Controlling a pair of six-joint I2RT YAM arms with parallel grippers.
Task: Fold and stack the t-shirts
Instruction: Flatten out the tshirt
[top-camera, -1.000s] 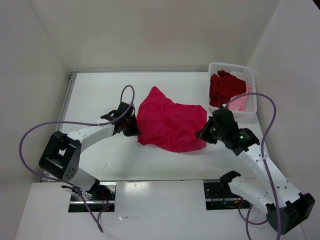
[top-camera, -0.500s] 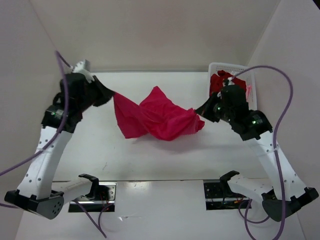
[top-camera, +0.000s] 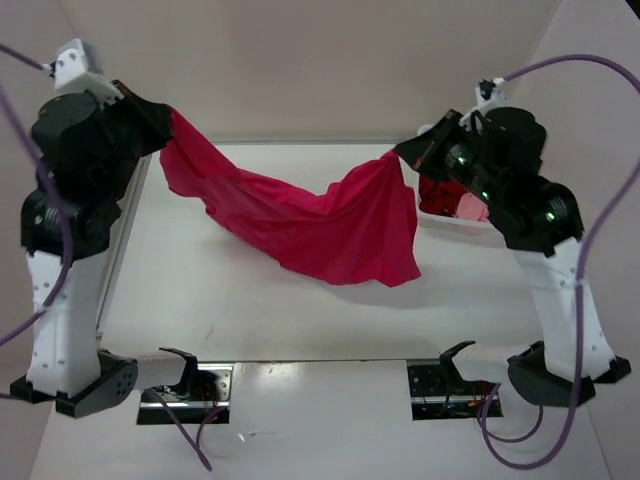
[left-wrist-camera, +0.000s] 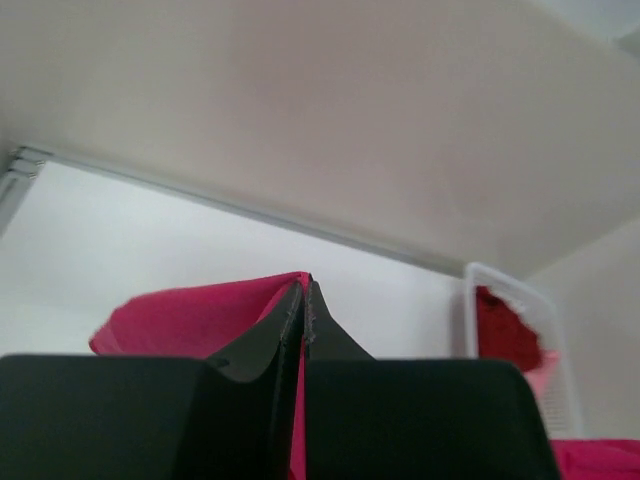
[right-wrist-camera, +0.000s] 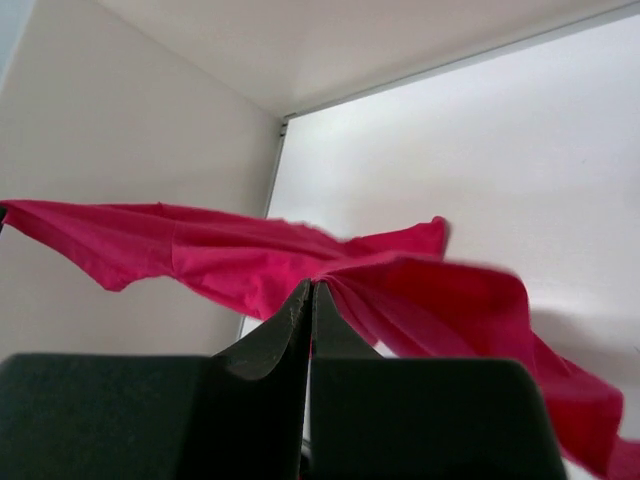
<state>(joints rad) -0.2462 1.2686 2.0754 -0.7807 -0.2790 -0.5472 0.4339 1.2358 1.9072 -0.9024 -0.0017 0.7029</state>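
Note:
A crimson-magenta t-shirt hangs stretched in the air between both raised arms, its middle sagging toward the white table. My left gripper is shut on one corner of it at the upper left. My right gripper is shut on the opposite corner at the upper right. The left wrist view shows cloth pinched between the closed left gripper. In the right wrist view the shirt fans out from the closed right gripper. A darker red t-shirt and a light pink one lie in the basket.
The white perforated basket stands at the table's far right, mostly hidden behind my right arm in the top view. Pale walls enclose the table on three sides. Purple cables loop from both arms.
Both arms have risen high and moved apart, lifting the crimson-magenta shirt off the table and spreading it out. The left gripper closed on its corner early in this stretch.

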